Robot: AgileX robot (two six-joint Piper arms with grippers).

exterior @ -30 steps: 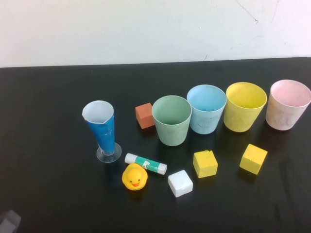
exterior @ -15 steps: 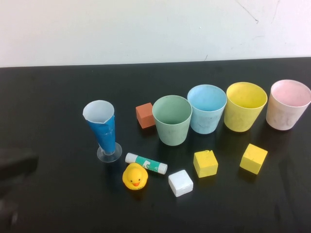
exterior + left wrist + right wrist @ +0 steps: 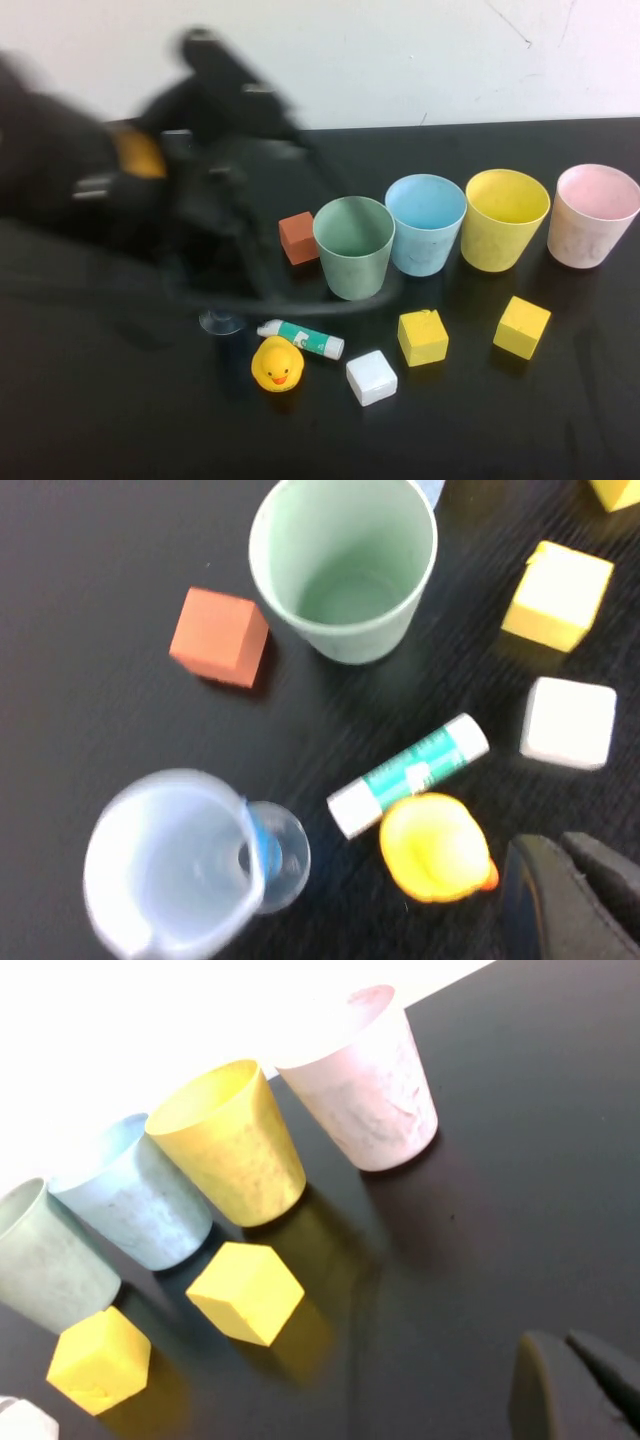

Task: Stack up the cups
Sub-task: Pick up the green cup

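Four cups stand upright in a row on the black table: green (image 3: 353, 248), light blue (image 3: 426, 225), yellow (image 3: 503, 220) and pink (image 3: 595, 215). None is nested in another. My left arm (image 3: 190, 190) is a dark blur over the table's left part, just left of the green cup. In the left wrist view the left gripper (image 3: 550, 848) is shut and empty, above the table near the duck, with the green cup (image 3: 343, 570) ahead. My right gripper (image 3: 560, 1342) is shut and empty over bare table, short of the pink cup (image 3: 365, 1080) and yellow cup (image 3: 230, 1140).
A red cube (image 3: 297, 238) sits left of the green cup. In front lie a glue stick (image 3: 300, 338), a rubber duck (image 3: 277, 364), a white cube (image 3: 371, 377) and two yellow cubes (image 3: 422, 337) (image 3: 521, 327). The tall blue cone cup (image 3: 170, 870) is mostly hidden by my arm in the high view.
My left arm has swung in fast from the lower left, up over the table's left part, and now covers the cone cup. The cups and blocks have not moved.
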